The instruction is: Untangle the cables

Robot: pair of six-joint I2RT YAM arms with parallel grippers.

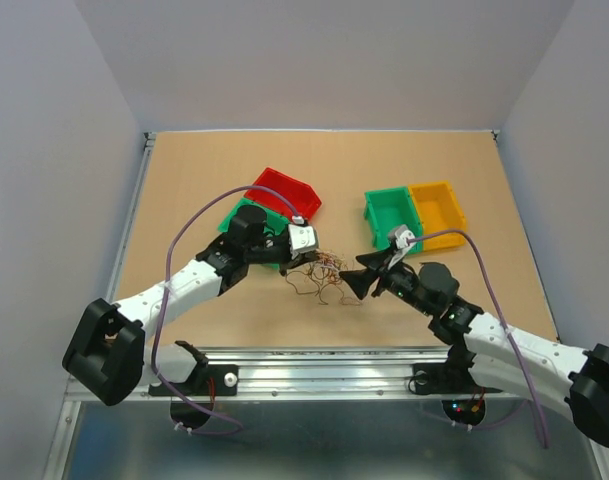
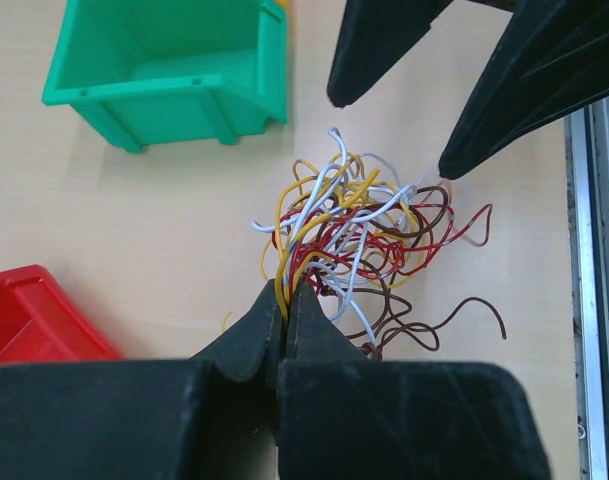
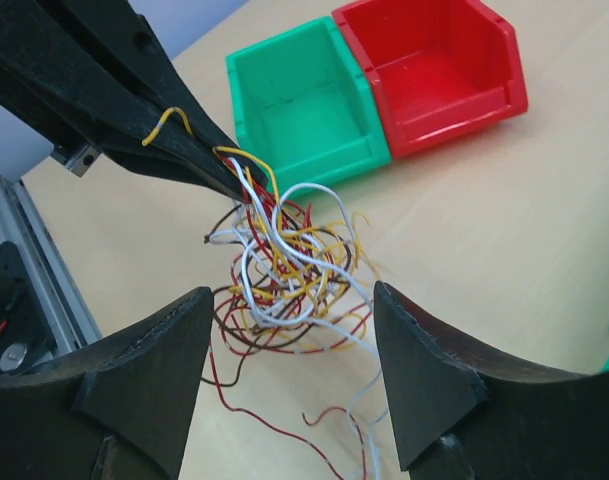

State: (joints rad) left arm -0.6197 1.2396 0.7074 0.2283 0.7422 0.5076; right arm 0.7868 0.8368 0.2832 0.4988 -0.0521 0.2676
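While the left fingers (image 2: 254,335) pinch yellow strands of the cables (image 2: 354,235), likely to anchor the tangle, the right fingers (image 3: 424,370) stand wide beside it. They seem poised for another strand.

- You will find no readable text, label, brand, number or sign in any of the three views.
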